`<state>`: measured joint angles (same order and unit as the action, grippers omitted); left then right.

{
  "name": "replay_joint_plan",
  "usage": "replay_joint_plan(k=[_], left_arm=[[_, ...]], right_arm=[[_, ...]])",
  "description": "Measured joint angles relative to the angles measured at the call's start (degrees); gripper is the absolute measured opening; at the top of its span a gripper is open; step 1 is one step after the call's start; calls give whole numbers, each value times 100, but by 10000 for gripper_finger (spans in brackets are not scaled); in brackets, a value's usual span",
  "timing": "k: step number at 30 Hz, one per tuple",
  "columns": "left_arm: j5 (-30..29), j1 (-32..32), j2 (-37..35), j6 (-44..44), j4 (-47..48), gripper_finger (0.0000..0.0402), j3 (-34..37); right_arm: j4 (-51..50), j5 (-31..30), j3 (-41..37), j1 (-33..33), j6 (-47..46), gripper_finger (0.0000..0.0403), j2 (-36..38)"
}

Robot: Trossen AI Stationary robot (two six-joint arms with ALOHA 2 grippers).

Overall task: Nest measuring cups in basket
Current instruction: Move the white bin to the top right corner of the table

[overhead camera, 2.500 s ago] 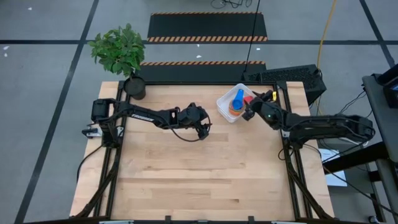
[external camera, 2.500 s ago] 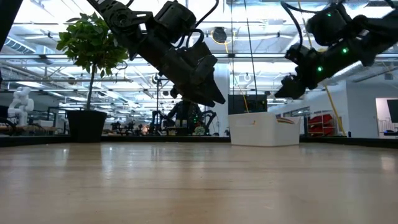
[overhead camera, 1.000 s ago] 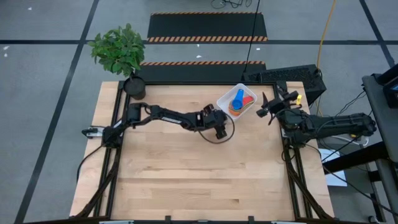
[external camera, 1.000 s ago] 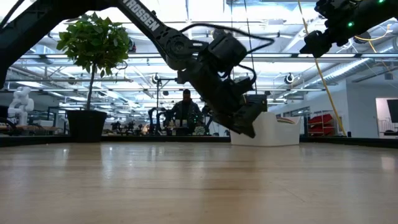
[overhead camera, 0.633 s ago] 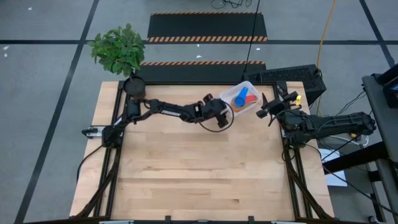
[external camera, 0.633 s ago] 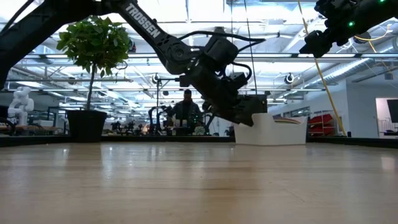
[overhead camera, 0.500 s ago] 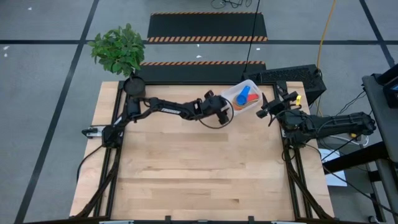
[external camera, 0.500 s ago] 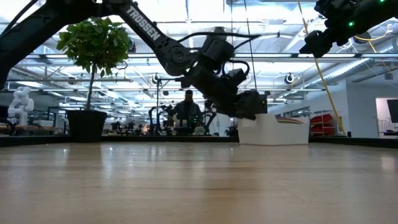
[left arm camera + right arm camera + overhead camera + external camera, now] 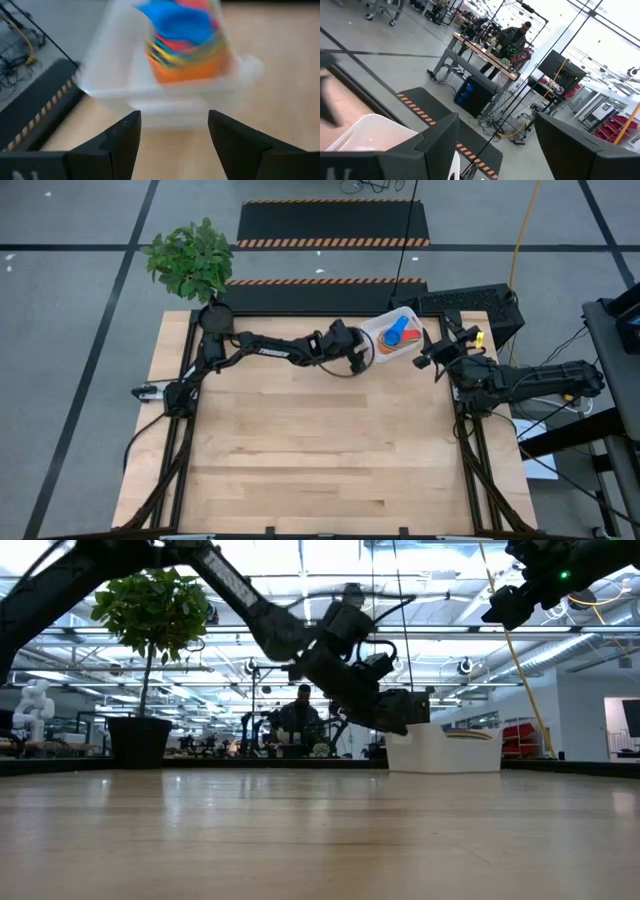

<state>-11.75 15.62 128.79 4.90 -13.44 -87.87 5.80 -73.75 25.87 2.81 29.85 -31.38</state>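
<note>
Wooden table (image 9: 300,440), plant pot (image 9: 215,318) sitting at its far left corner. Left gripper (image 9: 357,359) is pressing open-jawed against the basket (image 9: 385,326) – nudging it, holding nothing. One basket, one nested stack of measuring cups (image 9: 395,335) inside (individual count unclear). Nesting looks finished – next: back off. Right gripper (image 9: 432,352) is hovering open beside the basket, empty.

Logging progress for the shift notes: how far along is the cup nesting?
Nearly done: the measuring cups sit stacked inside the basket. The left end effector, open, is at the basket's wall; the right end effector waits raised alongside. No loose cups show.
</note>
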Motion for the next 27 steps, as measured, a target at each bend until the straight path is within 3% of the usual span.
replay_joint_plan(k=[5, 9, 12, 18, 21, 27], left_arm=[[-532, -527, -321, 437, 795, 234, -13], [-568, -755, -285, 297, 1064, 226, 4], [-584, -781, -236, 248, 989, 181, -17], [-349, -515, -225, -338, 1033, 23, -368], [-13, -328, -106, -700, 1000, 11, -617], [118, -141, 510, -1152, 1700, 4, -1126]], right_arm=[[-2, -266, 0, 0, 159, 254, 0], [13, -425, 0, 25, 235, 254, 0], [60, -423, 0, 123, 111, 254, 0], [655, -415, 0, 340, 345, 254, -2], [879, -416, 0, 409, 547, 254, 0], [1003, -418, 0, 534, 819, 254, -2]])
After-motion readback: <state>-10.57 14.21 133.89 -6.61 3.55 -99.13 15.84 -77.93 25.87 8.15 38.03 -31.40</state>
